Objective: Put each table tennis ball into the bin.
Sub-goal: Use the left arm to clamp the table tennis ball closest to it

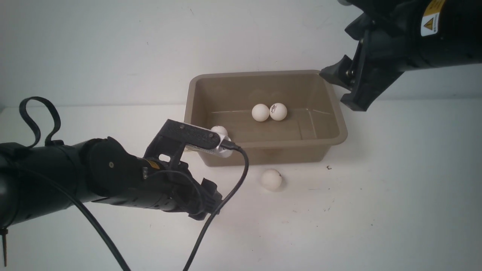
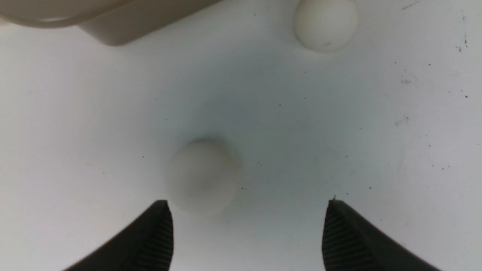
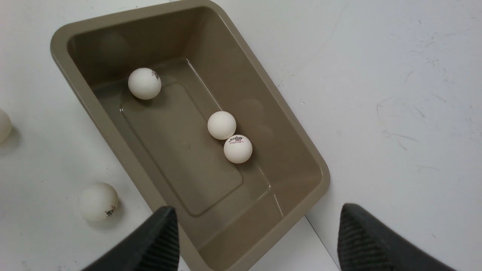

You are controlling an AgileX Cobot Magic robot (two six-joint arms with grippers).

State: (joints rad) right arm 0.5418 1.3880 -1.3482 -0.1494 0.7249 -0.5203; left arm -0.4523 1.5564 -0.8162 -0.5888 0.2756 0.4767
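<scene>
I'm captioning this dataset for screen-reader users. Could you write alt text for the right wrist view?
A taupe bin on a white table holds three white balls, two of them touching. Two more balls lie outside it on the table. The right gripper is open and empty.

My taupe bin (image 1: 263, 72) stands upright, and I count three white balls inside: a plain ball (image 1: 260, 112) touching a logo ball (image 1: 278, 111) mid-floor, and a third ball (image 3: 144, 83) apart by a corner. Two lie outside — a near ball (image 1: 271, 179) beside the front wall, a far ball (image 2: 202, 177) farther out.
</scene>
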